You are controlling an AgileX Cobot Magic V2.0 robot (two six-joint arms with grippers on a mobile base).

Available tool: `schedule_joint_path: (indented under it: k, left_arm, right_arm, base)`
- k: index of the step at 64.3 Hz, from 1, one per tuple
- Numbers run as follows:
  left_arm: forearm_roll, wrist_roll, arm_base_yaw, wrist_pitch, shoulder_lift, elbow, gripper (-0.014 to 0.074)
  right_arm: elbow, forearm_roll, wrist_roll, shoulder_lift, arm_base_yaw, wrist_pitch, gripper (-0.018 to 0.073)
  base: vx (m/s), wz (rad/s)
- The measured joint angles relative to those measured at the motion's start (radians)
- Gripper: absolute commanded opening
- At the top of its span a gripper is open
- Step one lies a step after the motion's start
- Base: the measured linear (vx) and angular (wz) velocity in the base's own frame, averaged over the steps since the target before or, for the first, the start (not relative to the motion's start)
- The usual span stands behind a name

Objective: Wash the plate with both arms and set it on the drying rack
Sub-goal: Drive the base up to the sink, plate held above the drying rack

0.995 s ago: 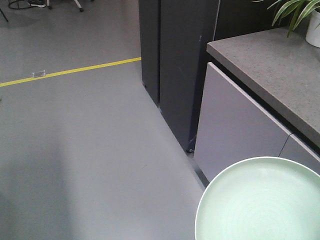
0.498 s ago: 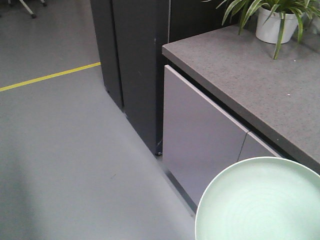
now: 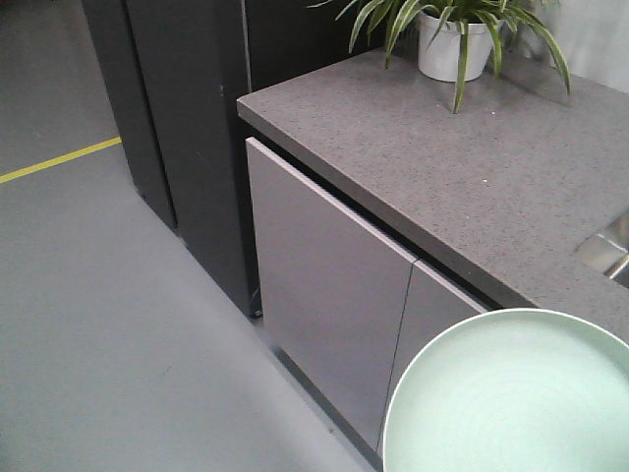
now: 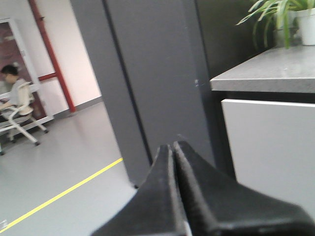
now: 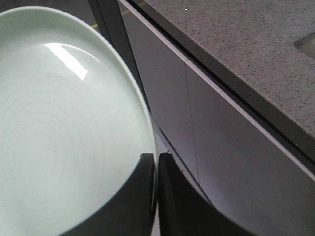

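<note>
now: carry stage by my read. plate (image 3: 511, 398) is in the air, not at water yet.
r gripper (image 5: 156, 161): nearly closed, pinching the plate rim btw both fingers, nothing else in it.
why held so: a rim pinch prob leaves the whole face free for rinsing and for the other arm to rub. thin grip tho, and the rim looks glossy, so a jerk could let it swing.
l gripper (image 4: 172, 147): fingers pressed together, nothing in them. points toward tall dark unit (image 4: 147, 73), prob tucked away till the wash.
plate pos: beside cabinet doors (image 3: 324, 295), near the counter (image 3: 442, 167) front edge. above or below top level, can't tell.
sink (image 3: 607, 251): only a steel corner shows at far right of the counter. likely next stop.
drying rack: not in view.
edges: counter lip overhangs the doors. plate rim is near the doors in r wrist cam, apart, not touching.
open room: bare counter btw plant pot (image 3: 452, 44) and sink. wide floor (image 3: 98, 344) to the left in front cam, yellow line (image 3: 59, 162) well off.
risk: clipping the rim on the counter lip on the way to the sink. may need a lift first.
</note>
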Motion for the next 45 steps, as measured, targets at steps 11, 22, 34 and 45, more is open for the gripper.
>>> schedule_joint_path:
  k: [11,22,34,45]
  left_arm:
    - [0.000,0.000,0.000,0.000,0.000,0.000,-0.0006]
    - [0.000,0.000,0.000,0.000,0.000,0.000,-0.0006]
    - [0.000,0.000,0.000,0.000,0.000,0.000,-0.0006]
    - [0.000,0.000,0.000,0.000,0.000,0.000,-0.0006]
  right_arm:
    - [0.000,0.000,0.000,0.000,0.000,0.000,-0.0001]
    - [0.000,0.000,0.000,0.000,0.000,0.000,-0.0001]
    - [0.000,0.000,0.000,0.000,0.000,0.000,-0.0001]
    - [0.000,0.000,0.000,0.000,0.000,0.000,-0.0001]
  base:
    - [0.07,-0.30]
    - [0.08,-0.35]
    - [0.09,-0.41]
    - [0.09,-0.42]
